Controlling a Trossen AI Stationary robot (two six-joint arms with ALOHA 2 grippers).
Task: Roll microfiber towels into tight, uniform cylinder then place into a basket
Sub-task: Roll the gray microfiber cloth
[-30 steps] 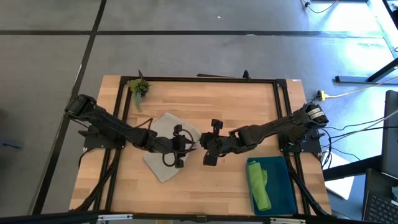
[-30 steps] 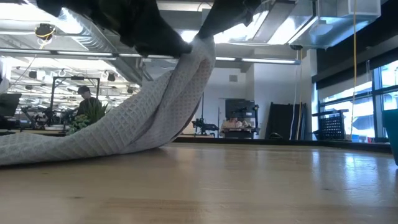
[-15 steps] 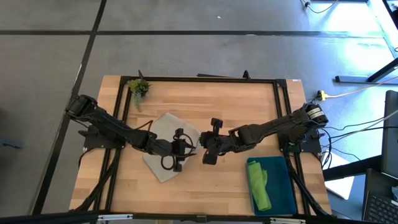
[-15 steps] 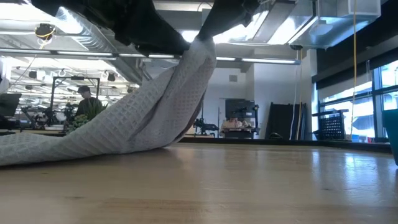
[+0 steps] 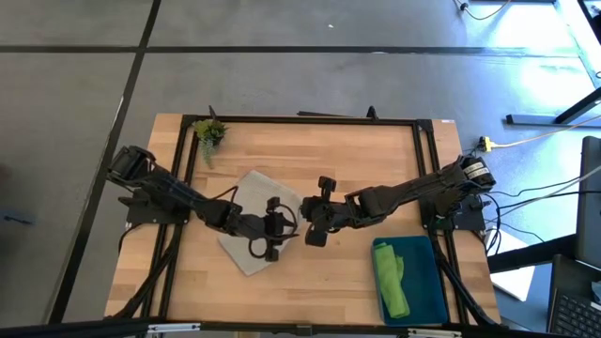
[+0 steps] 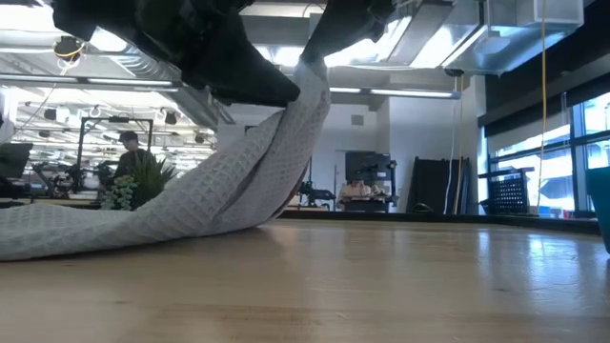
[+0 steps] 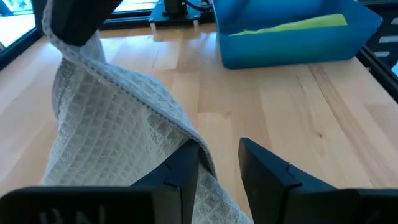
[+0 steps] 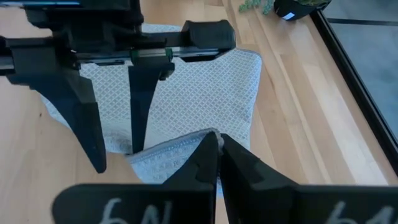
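Grey towel (image 5: 246, 218) spread mid-tabletop (image 5: 338, 160), corner pinched and lifted by right end effector (image 8: 217, 144). Left end effector (image 7: 217, 163) parted beside lifted fold. Lime towel (image 5: 391, 278) lay in basket (image 5: 432, 282), near right corner.

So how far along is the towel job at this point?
The green towel already lies in the blue bin. In hand: the right gripper pinches a corner of the grey towel, lifted off the table; the left gripper is open beside it. Rolling and binning it remain.
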